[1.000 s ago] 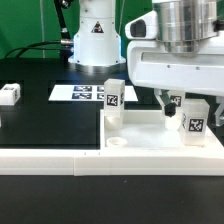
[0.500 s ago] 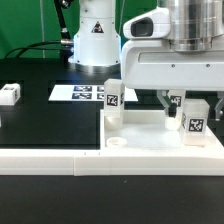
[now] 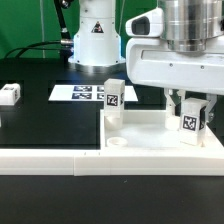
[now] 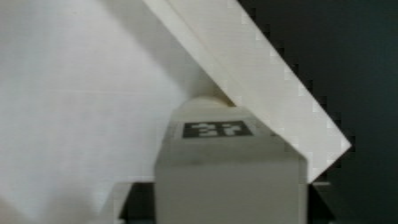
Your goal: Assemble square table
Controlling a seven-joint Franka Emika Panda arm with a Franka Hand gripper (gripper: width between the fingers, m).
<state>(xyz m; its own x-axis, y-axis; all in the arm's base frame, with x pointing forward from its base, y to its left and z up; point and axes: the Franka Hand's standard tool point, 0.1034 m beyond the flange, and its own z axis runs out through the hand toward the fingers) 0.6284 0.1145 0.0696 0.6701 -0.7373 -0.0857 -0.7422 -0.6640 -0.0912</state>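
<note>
Gripper, jaws closed on small white tagged leg block, its long axis vertical, directly over a corner of large white square plastic slab by the counter's near edge.

black worktop carries | marker board | 1 loose leg block | L-shaped rail | square table slab

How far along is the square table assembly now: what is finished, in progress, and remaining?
Looks done: two small white tagged leg blocks stand upright at two corners of the large white square plastic slab. In hand: the end effector grips a third leg block at another corner. Left: one round socket is empty, and a fourth leg block lies loose off the slab.
</note>
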